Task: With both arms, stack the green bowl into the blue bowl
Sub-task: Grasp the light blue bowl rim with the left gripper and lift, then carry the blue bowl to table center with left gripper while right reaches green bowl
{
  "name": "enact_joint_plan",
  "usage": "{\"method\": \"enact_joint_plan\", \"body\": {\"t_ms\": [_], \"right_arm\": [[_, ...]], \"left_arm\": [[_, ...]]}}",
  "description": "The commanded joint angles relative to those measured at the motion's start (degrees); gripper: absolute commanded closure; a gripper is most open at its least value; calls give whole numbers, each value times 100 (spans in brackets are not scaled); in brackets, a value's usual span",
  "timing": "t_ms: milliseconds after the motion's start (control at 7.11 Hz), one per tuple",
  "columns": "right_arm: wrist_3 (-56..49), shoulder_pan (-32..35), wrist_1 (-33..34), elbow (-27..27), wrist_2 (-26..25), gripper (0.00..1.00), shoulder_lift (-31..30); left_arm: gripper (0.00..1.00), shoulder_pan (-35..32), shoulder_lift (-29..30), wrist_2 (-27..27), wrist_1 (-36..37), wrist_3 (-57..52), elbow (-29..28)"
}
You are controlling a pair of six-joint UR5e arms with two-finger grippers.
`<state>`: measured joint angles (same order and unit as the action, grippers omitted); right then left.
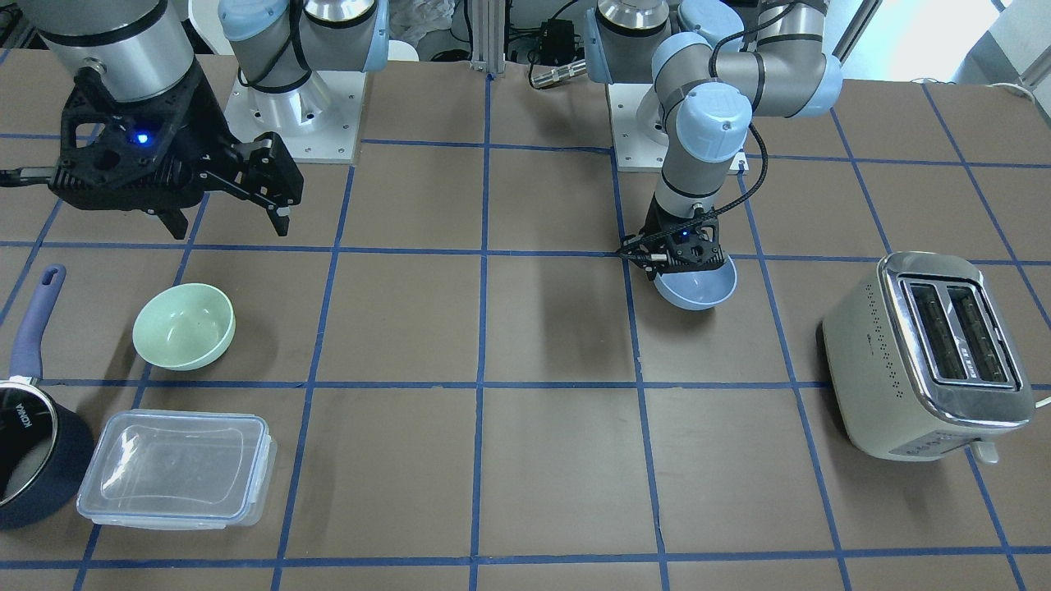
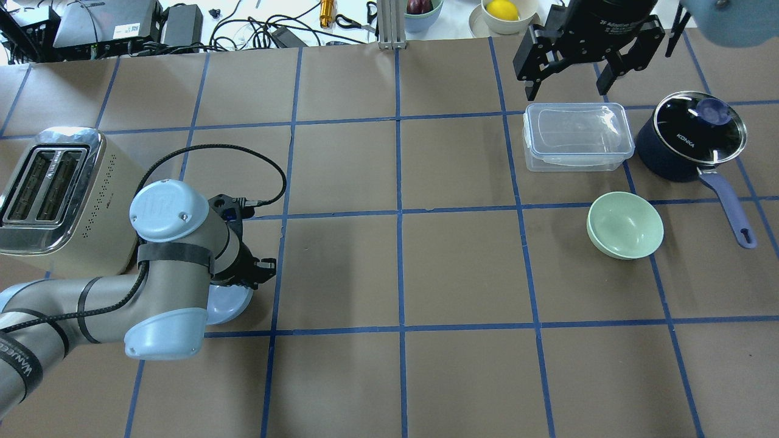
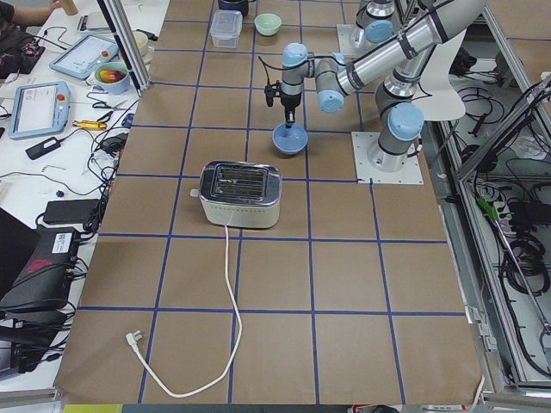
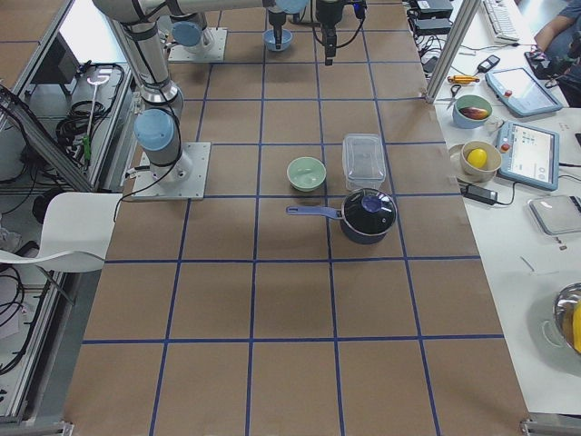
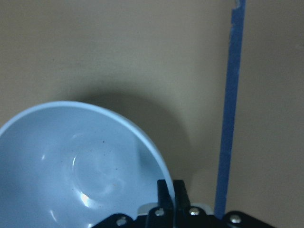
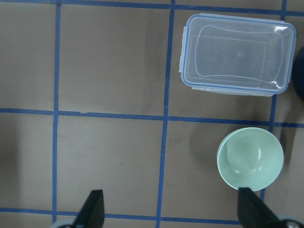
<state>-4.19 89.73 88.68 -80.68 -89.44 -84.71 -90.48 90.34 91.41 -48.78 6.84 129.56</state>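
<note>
The pale green bowl (image 1: 185,326) sits upright on the table, also in the overhead view (image 2: 625,225) and the right wrist view (image 6: 250,157). My right gripper (image 1: 230,223) hangs open and empty well above the table, behind the bowl; the bowl lies near its right finger in the wrist view. My left gripper (image 1: 694,261) is shut on the rim of the pale blue bowl (image 1: 698,287), beside the toaster. The left wrist view shows the fingers (image 5: 166,192) pinching the rim of the blue bowl (image 5: 71,175), which seems to hang slightly above the table. My left arm hides most of the bowl (image 2: 230,304) from overhead.
A cream toaster (image 1: 928,353) stands on my left side. A clear lidded container (image 1: 176,468) and a dark navy saucepan (image 1: 29,443) with a long handle stand close to the green bowl. The brown table (image 1: 525,328) carries a blue tape grid.
</note>
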Motion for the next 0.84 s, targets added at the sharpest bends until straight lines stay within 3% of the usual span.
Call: {"method": "enact_joint_plan", "body": {"t_ms": [0,281,562,703], "right_arm": [[-938,-812,18,-288,31,0,68],[-1382,-1490,647,-1147,6,0,77],[-1687,-2079,1289,-2044,75,0,77],[-2056,-2282,2076,-2562,32,0,77]], "left_arm": [[100,-722,666,-506,-343,1480,-1147],[100,-1399,1622,-563,-246,2501,-2184],[100,-1910,2380,-99,-474,2795,-3336],[100,-2103,2697,-71,-475,3058,-3672]]}}
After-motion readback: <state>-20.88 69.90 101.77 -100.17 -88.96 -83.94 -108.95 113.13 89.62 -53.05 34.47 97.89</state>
